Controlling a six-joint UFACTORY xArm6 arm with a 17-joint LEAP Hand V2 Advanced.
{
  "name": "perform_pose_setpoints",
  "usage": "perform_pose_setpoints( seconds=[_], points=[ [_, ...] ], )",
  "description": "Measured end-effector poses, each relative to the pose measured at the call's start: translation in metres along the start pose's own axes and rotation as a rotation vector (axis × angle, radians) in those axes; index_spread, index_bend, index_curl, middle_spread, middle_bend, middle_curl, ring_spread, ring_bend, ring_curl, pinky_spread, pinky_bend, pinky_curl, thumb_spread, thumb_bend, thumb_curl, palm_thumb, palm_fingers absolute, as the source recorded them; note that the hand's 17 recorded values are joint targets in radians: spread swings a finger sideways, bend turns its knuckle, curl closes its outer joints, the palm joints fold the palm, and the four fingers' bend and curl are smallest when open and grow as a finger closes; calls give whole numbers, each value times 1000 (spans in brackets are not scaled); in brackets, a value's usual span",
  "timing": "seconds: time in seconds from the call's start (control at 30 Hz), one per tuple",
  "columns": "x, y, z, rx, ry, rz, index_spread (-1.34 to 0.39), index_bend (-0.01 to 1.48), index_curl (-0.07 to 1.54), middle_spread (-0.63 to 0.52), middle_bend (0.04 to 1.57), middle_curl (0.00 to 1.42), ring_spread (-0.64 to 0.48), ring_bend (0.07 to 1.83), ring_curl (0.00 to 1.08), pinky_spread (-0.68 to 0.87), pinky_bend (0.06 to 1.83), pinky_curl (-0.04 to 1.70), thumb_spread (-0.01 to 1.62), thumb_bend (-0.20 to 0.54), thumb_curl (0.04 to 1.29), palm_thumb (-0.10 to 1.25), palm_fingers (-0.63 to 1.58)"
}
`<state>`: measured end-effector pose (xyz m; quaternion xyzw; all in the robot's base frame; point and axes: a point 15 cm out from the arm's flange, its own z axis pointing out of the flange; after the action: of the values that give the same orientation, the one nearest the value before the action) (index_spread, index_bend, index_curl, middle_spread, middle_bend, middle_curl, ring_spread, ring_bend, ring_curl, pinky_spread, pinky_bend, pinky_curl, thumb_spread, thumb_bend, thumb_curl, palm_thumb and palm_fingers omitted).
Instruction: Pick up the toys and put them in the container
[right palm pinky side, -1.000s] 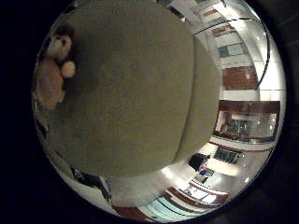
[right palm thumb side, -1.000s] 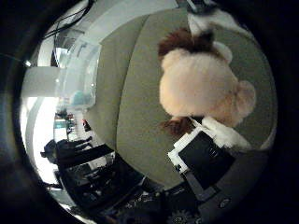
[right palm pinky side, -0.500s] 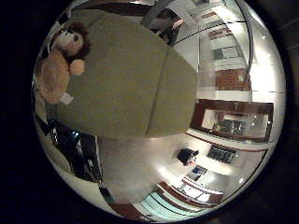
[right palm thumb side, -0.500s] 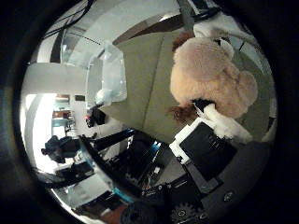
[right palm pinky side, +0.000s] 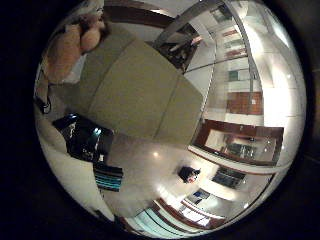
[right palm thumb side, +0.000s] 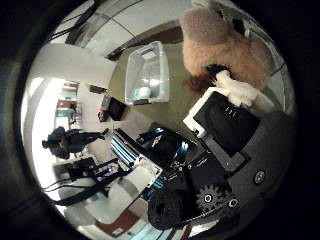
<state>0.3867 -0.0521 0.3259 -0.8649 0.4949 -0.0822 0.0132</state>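
Observation:
A tan plush animal with a brown mane (right palm thumb side: 220, 45) sits right against my palm. My right hand (right palm thumb side: 227, 117) is shut on it, and a white fingertip (right palm thumb side: 237, 90) presses into its fur. The plush hangs well above the olive-green table (right palm pinky side: 135, 95); its body also shows in the little finger side view (right palm pinky side: 67, 52). A clear plastic container (right palm thumb side: 145, 70) stands on the table near its edge, with a small pale teal toy (right palm thumb side: 143, 92) lying in it.
Black equipment with blue lights (right palm pinky side: 85, 142) stands on the floor beside the table's edge. The arm's own white and black parts (right palm thumb side: 150, 185) reach in under the hand. Glossy floor (right palm pinky side: 160, 170) spreads out beyond the table.
Both views have shifted: the table has shrunk and dropped away as the hand rose with the plush in it. The container now shows whole, with the table below.

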Motion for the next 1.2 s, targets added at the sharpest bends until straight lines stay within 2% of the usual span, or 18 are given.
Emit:
perform_pose_setpoints(
  seconds=[0.17, 0.3, 0.63, 0.93, 1.2],
  points=[
    [-59, -28, -24, 35, -14, -65, -432, 510, 804, -441, 724, 890, -368, 1081, 649, -379, 1309, 464, 507, -26, 729, 1019, 890],
    [-110, -49, -39, 68, -27, -114, -433, 574, 878, -436, 794, 976, -363, 1137, 720, -342, 1363, 538, 495, -25, 747, 1022, 821],
    [-214, -105, -98, 139, -67, -196, -419, 703, 978, -409, 907, 1074, -357, 1202, 818, -331, 1383, 682, 455, -24, 784, 1033, 716],
    [-298, -143, -65, 118, -105, -259, -412, 749, 997, -384, 950, 1090, -356, 1225, 854, -343, 1349, 773, 445, -27, 794, 1031, 678],
    [-325, -183, -26, 106, -110, -270, -402, 770, 1000, -373, 965, 1089, -342, 1235, 868, -359, 1324, 835, 443, -26, 806, 1033, 662]
  ],
)
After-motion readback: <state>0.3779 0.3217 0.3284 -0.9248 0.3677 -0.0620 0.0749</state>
